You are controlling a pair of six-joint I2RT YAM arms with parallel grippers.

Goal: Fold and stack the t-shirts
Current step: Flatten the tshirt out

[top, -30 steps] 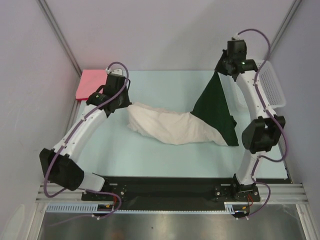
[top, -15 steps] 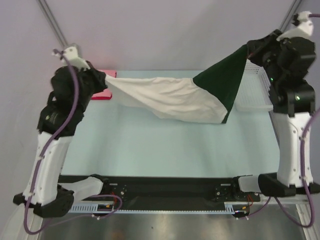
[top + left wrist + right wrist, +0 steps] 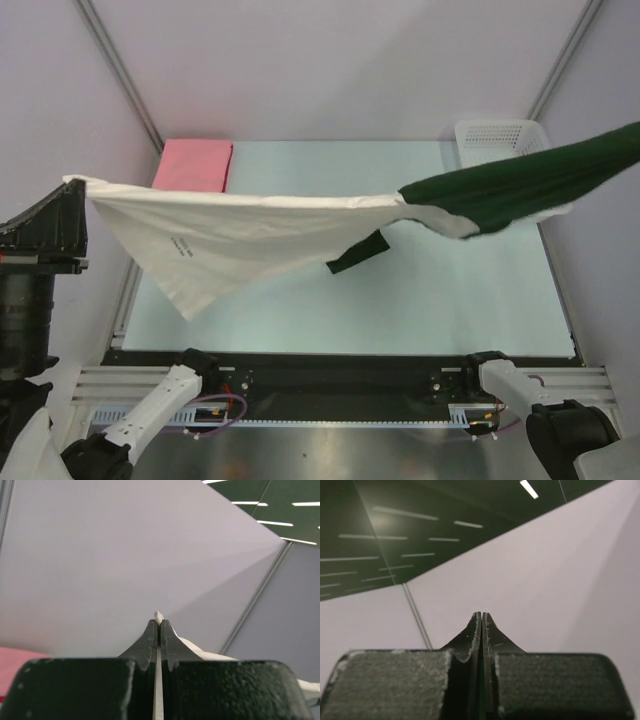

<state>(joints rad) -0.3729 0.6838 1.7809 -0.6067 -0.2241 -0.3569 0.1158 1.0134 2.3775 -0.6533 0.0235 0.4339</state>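
Now lifted taut, shirt [image 3: 250,235] overlaps basket [image 3: 495,140], contents unclear.

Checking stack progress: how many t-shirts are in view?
2. The cream-and-green shirt hangs stretched in mid-air; the pink shirt lies folded at the far left. More could hide under the stretched one.

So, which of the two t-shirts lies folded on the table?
The plain pink shirt, at the far left corner of the table. The cream-and-green shirt is unfolded, stretched in the air.
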